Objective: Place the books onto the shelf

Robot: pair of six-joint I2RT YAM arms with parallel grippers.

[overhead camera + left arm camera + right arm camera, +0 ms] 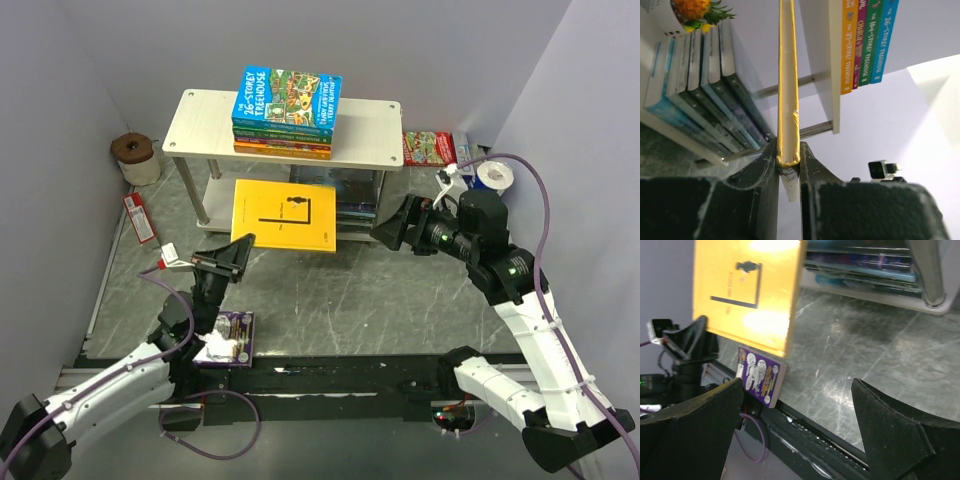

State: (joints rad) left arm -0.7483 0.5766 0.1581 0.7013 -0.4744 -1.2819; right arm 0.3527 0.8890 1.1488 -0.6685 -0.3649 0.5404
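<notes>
The left gripper [789,156] pinches the near corner of a plain yellow book [285,215], held flat before the shelf [200,125], whose top board bears four stacked paperbacks [285,112] and lower board other books [360,197], while the right gripper [388,228] is spread wide, empty.

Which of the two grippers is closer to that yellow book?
Left. The left gripper is shut on the near left corner of the yellow book; the right gripper stands open beyond its right edge, not touching.

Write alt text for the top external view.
The left gripper holds a yellow book by its corner, in front of the shelf, whose top carries a stack of books. The right gripper stands open nearby; a purple book lies by the left arm.
</notes>
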